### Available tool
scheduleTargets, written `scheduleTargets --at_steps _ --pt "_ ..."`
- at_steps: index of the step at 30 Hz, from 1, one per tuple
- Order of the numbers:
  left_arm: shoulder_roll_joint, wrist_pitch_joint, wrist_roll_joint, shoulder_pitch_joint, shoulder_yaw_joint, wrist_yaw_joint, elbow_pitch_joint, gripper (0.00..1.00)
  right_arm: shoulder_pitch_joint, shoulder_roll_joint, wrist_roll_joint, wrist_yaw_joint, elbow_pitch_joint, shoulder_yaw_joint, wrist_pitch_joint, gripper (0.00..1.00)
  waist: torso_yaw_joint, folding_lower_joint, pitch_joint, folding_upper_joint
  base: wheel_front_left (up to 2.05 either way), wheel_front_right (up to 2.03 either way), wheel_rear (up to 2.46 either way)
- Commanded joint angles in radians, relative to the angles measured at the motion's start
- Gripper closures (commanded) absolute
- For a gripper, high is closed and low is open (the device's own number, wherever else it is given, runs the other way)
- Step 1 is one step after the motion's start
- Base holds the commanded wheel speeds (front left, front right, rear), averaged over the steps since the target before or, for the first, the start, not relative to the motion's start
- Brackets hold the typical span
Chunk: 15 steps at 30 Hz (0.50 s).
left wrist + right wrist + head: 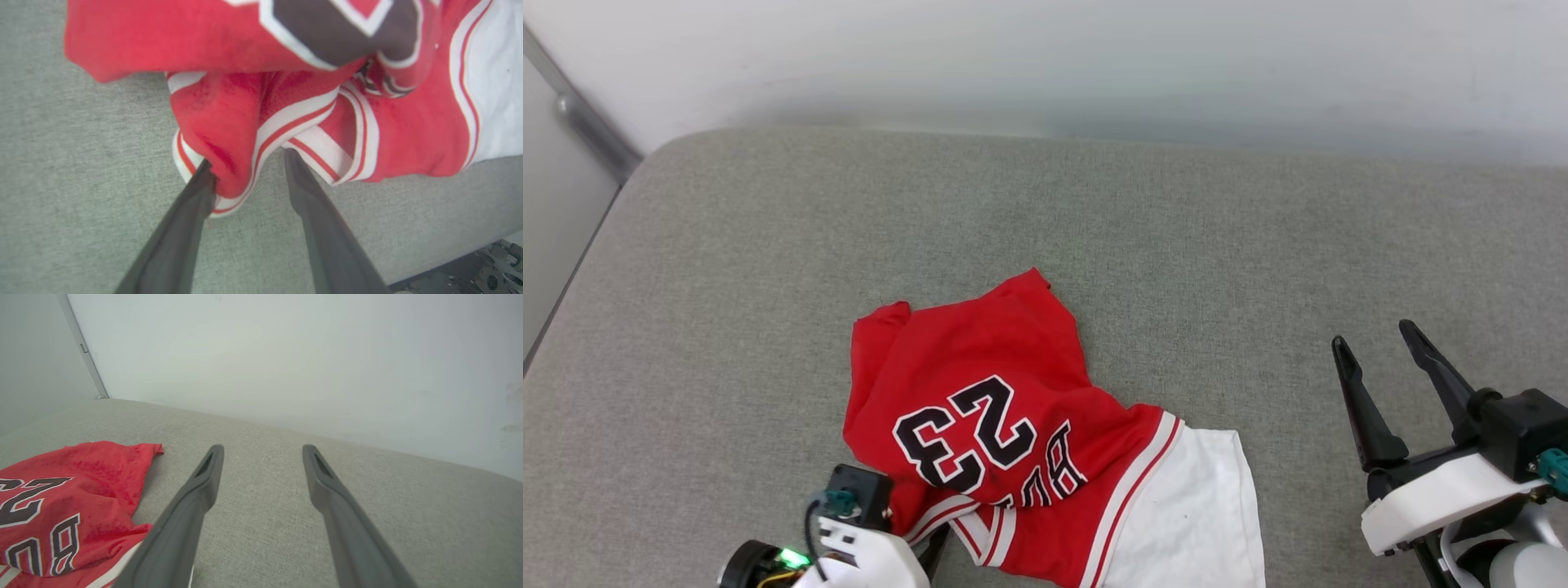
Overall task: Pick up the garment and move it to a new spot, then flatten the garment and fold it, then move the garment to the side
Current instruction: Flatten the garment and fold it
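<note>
We see a red jersey-style garment (pixel 988 408) lying crumpled on a grey fabric-covered surface (pixel 1176 229), at the near middle-left of the head view, with a pale wall (pixel 1094 57) beyond the far edge. Its black, white-outlined number 23 (pixel 968 429) faces up and reads upside down from the robot's side, with part of the lettering nearer the robot. A white part (pixel 1192 506) spreads flat to the right, close to the bottom of the view. The left claw (pixel 247 159) is at the garment's near left edge, right beside the red-white striped trim. In the left wrist view its two dark fingers (pixel 179 228) stand apart, with a bunched fold of red cloth and trim between the tips. The finger on that view's left touches the fold, the other meets the edge of the trim, and the cloth is not pinched. The right claw (pixel 1374 333) sits well to the right of the garment, clear of it, over bare surface. Its fingers are spread wide, hold nothing and point toward the wall.
</note>
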Motion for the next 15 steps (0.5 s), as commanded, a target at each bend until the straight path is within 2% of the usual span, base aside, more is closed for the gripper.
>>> scheduleTargets --at_steps 1,7,12,15 --pt "0.007 -0.016 -0.003 0.011 0.012 0.008 -0.013 0.00 0.005 0.006 0.001 0.000 0.002 -0.002 -0.005 0.00 0.002 0.0001 -0.010 0.0000 0.00 0.00 0.00" --pt "0.046 -0.072 0.003 0.058 0.080 0.070 -0.169 0.00 0.026 0.013 0.003 0.000 0.007 -0.012 -0.009 0.00 0.008 0.0001 -0.043 0.0000 0.00 0.00 0.00" --pt "0.103 -0.014 0.028 0.031 0.116 0.108 -0.360 0.00 0.014 0.017 0.004 0.000 0.000 -0.003 -0.005 0.00 -0.008 0.0001 -0.038 0.0000 0.00 0.00 0.00" --pt "0.111 0.043 0.027 -0.038 0.110 0.096 -0.413 0.00 0.001 0.015 0.003 0.000 -0.006 0.002 -0.005 0.00 -0.030 0.0001 -0.013 0.0000 0.00 0.00 0.00"
